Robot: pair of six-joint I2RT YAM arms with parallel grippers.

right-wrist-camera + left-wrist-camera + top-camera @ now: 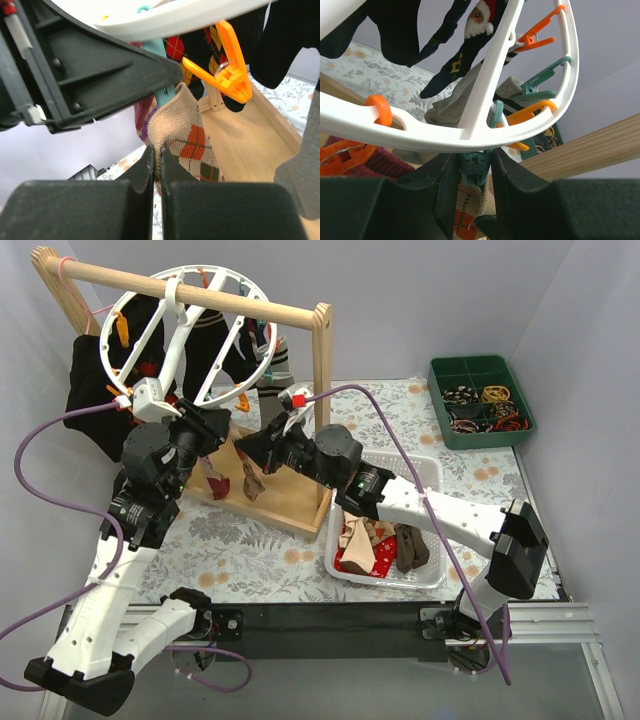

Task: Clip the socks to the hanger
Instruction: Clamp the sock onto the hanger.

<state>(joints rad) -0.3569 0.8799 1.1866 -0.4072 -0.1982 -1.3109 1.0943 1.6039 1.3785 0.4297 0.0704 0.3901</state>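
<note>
The white ring hanger [176,330] hangs on the rail, with dark socks clipped to it. My left gripper [213,428] is shut on a teal clothespin [476,167] under the hanger's rim [470,132]. My right gripper [252,447] is shut on the tan diamond-patterned sock [192,135] and holds its cuff up against that clothespin's lower end [162,92]. The sock also shows below the clothespin in the left wrist view [469,200]. A maroon striped sock [142,112] hangs just behind it. The left finger [100,55] crosses the right wrist view.
An orange clothespin [227,65] dangles right of the tan sock. A wooden rail stand [322,390] holds the hanger and its black socks [95,390]. A clear basket [430,475] with several socks [385,545] sits to the right. A green tray [480,400] is at the back right.
</note>
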